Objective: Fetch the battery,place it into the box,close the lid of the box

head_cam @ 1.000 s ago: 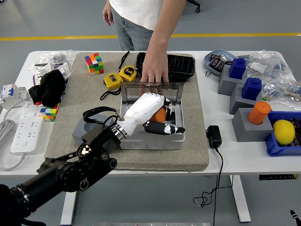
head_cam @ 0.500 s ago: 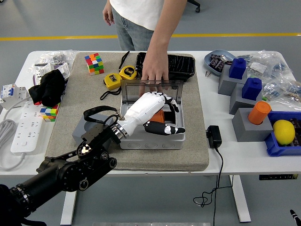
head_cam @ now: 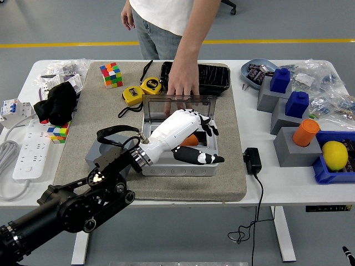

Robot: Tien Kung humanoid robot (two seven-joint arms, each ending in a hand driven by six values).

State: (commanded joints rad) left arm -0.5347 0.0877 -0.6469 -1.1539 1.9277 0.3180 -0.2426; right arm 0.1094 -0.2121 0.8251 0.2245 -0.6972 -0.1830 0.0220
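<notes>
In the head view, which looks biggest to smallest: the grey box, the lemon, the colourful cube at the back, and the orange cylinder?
1. Grey box, clearly largest.
2. Lemon and orange cylinder look about alike; I won't rank them.
3. Colourful cube, slightly smaller, though it sits farther away.

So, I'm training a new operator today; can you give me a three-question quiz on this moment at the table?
1. True or false: the box's lid is shut.
2. Where does the orange battery lie? A) in the box B) on the mat C) in the blue tray
3. Whose hand holds the lid upright?

Key: 1. false, it stands open. 2. A, under the left hand, whose fingers are spread. 3. The person's hand, from the far side.
</notes>
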